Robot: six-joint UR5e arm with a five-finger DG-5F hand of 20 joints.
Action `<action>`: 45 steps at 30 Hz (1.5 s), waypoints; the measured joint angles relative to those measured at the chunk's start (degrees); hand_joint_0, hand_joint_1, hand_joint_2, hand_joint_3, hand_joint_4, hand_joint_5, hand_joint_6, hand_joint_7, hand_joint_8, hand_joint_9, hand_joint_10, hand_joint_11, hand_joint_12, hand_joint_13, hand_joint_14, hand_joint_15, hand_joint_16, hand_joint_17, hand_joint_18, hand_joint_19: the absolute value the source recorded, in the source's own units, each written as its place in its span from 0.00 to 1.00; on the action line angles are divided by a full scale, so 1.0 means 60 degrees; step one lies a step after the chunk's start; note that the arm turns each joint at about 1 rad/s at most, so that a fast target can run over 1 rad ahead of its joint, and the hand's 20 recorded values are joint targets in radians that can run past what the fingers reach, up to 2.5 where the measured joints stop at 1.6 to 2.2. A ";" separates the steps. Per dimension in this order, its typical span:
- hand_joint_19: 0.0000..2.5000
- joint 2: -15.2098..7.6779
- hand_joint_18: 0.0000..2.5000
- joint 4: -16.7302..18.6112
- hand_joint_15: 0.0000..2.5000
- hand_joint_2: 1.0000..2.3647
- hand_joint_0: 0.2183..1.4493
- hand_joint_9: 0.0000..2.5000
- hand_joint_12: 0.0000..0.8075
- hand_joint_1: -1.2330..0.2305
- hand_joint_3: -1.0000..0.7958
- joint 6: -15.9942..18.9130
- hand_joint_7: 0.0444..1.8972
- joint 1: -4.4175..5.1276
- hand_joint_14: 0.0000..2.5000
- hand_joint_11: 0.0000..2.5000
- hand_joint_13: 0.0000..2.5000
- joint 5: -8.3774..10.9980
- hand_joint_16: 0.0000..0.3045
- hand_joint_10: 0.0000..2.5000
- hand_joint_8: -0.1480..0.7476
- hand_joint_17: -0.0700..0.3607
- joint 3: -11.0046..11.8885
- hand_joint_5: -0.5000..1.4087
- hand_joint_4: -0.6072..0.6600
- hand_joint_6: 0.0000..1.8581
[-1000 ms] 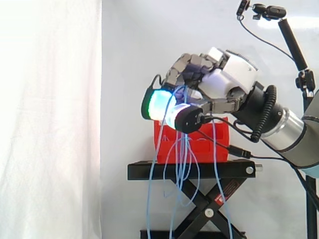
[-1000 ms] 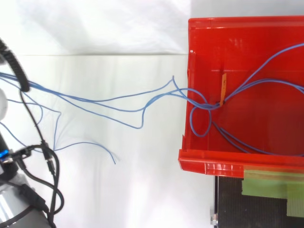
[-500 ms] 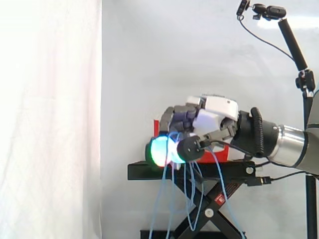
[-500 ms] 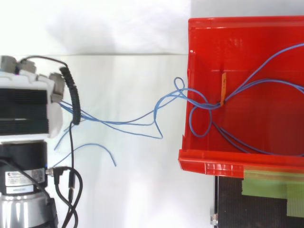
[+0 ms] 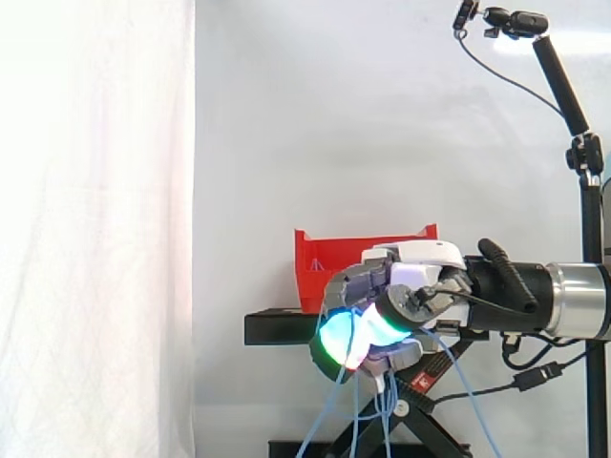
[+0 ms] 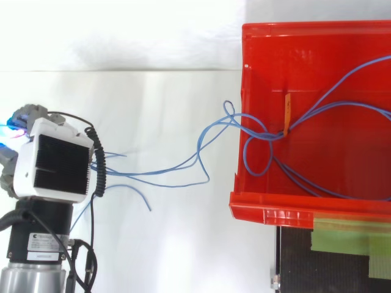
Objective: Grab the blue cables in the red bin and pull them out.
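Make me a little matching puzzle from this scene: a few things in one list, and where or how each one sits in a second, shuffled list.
Things:
1. thin blue cables
2. red plastic bin
3. robot hand with glowing fingertips
4. strip of green tape

Places or states:
A. resting on top of the black scissor stand
B. curled shut on the cables, lower than the bin's rim
C. stuck on the stand's top beside the bin
D. draped over the bin's wall, part inside, part outside

Pairs: 1-D, 2-A, 3-B, 4-C.
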 measured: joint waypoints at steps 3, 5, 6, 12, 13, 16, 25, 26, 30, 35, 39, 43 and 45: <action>0.49 0.0000 0.35 -0.0122 0.54 0.00 0.50 0.24 0.40 0.26 0.00 0.0771 0.24 0.0019 0.35 0.52 0.43 0.0009 0.15 1.00 0.46 0.40 -0.0001 0.56 0.56 0.54; 0.49 0.0000 0.35 -0.0170 0.54 0.00 0.50 0.24 0.39 0.27 0.00 0.1313 0.25 0.0026 0.33 0.53 0.43 0.0012 0.15 1.00 0.46 0.40 0.0000 0.56 0.56 0.54; 0.49 0.0000 0.35 -0.0186 0.55 0.00 0.49 0.24 0.40 0.27 0.00 0.1541 0.25 0.0028 0.31 0.55 0.43 0.0012 0.15 1.00 0.46 0.40 -0.0001 0.56 0.56 0.53; 0.49 0.0000 0.34 -0.0234 0.57 0.00 0.46 0.23 0.42 0.29 0.00 0.2623 0.26 0.0043 0.19 0.59 0.45 0.0014 0.16 1.00 0.48 0.42 -0.0003 0.57 0.57 0.49; 0.49 0.0000 0.34 -0.0236 0.58 0.00 0.45 0.23 0.42 0.29 0.00 0.2684 0.27 0.0043 0.16 0.59 0.45 0.0014 0.16 1.00 0.48 0.42 -0.0004 0.57 0.57 0.48; 0.48 0.0000 0.34 -0.0240 0.59 0.00 0.43 0.23 0.44 0.30 0.00 0.2747 0.27 0.0045 0.13 0.60 0.46 0.0014 0.17 1.00 0.49 0.43 -0.0002 0.57 0.57 0.48; 0.47 0.0000 0.36 -0.0242 0.57 0.00 0.36 0.22 0.48 0.36 0.00 0.2769 0.27 0.0047 0.13 0.59 0.45 0.0014 0.19 1.00 0.51 0.47 -0.0002 0.56 0.60 0.47; 0.47 0.0000 0.36 -0.0240 0.57 0.00 0.35 0.22 0.49 0.38 0.00 0.2769 0.26 0.0047 0.14 0.58 0.45 0.0014 0.19 1.00 0.52 0.47 -0.0002 0.57 0.60 0.47; 0.46 0.0000 0.37 -0.0240 0.56 0.00 0.34 0.22 0.50 0.40 0.00 0.2769 0.26 0.0053 0.15 0.57 0.46 0.0014 0.20 1.00 0.53 0.48 -0.0001 0.57 0.61 0.47; 0.46 0.0000 0.37 -0.0236 0.55 0.00 0.33 0.22 0.51 0.40 0.00 0.2769 0.26 0.0059 0.14 0.57 0.46 0.0014 0.20 1.00 0.54 0.49 -0.0001 0.57 0.61 0.46; 0.46 0.0000 0.37 -0.0238 0.56 0.00 0.34 0.23 0.50 0.39 0.00 0.2769 0.26 0.0064 0.13 0.56 0.46 0.0014 0.20 1.00 0.53 0.48 -0.0002 0.58 0.60 0.45; 0.46 0.0000 0.37 -0.0241 0.57 0.00 0.36 0.24 0.48 0.36 0.00 0.2769 0.25 0.0064 0.11 0.56 0.47 0.0014 0.19 1.00 0.52 0.47 -0.0002 0.59 0.59 0.46; 0.46 0.0000 0.37 -0.0241 0.58 0.00 0.37 0.24 0.46 0.34 0.00 0.2769 0.25 0.0064 0.10 0.56 0.47 0.0014 0.18 1.00 0.51 0.46 -0.0002 0.60 0.58 0.47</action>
